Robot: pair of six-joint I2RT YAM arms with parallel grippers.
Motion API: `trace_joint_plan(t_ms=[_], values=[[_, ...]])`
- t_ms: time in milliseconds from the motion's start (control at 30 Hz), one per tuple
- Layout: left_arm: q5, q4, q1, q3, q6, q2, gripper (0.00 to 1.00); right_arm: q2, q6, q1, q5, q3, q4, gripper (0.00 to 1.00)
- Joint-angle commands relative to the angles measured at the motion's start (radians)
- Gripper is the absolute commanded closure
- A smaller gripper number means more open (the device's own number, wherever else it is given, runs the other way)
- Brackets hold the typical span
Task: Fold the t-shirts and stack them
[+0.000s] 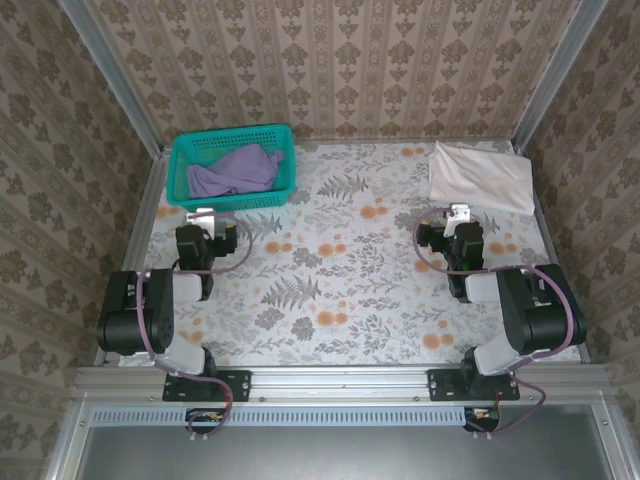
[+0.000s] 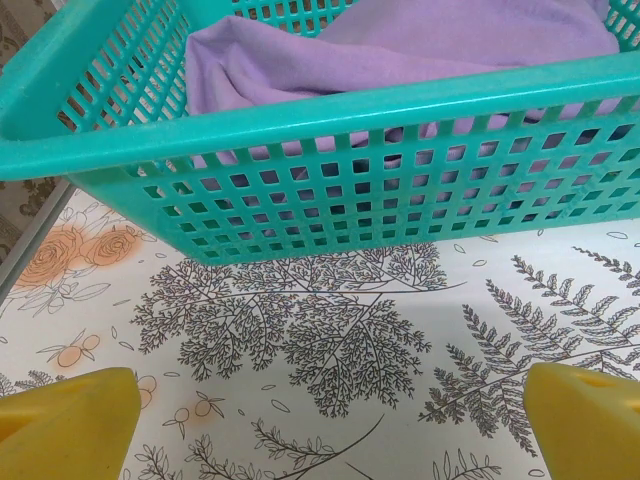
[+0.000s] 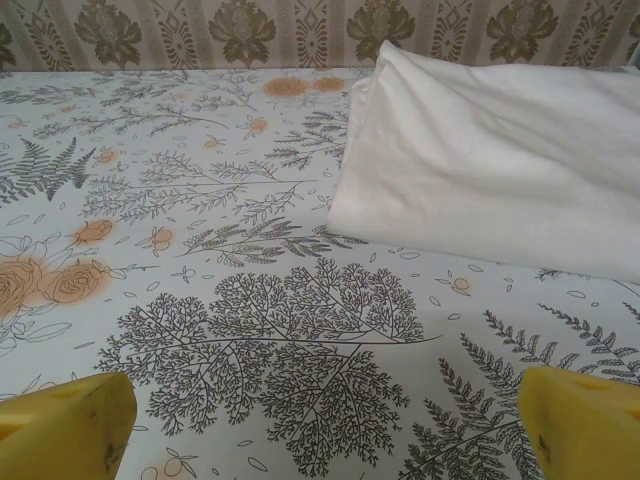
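While the off-white t-shirt (image 1: pixel 480 177) lies folded at the far right of the table (image 1: pixel 340 280), the lavender t-shirt (image 1: pixel 235 172) sits crumpled in the teal mesh basket (image 1: pixel 232 198) — unfolded, unstacked, so roughly half remains. The left gripper (image 2: pixel 322 425) and right gripper (image 3: pixel 325 425) both gape, holding nothing.

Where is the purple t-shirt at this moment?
In the top view the purple t-shirt lies crumpled inside the teal basket at the far left corner of the table, just beyond the left end effector.
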Motion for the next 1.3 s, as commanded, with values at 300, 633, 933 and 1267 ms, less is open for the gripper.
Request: trace_joint_plan(t_ms=[300,633,933,1267], values=[[-0.005,0.036,-0.003,-0.002,-0.014,0.002,0.0,0.001,-0.002,-0.005,-0.002,0.008,0.004,0.01],[0.038,0.026,0.008,0.003,-0.011,0.002,0.0,0.0,-0.002,-0.005,-0.003,0.008,0.003,0.01],[0.035,0.035,0.007,-0.001,-0.01,0.0,0.0,-0.002,-0.002,-0.005,-0.005,0.005,0.005,0.01],[-0.145,-0.52,-0.004,0.267,-0.163,-0.292,0.0,-0.465,0.154,0.008,0.086,0.155,-0.611,0.0]])
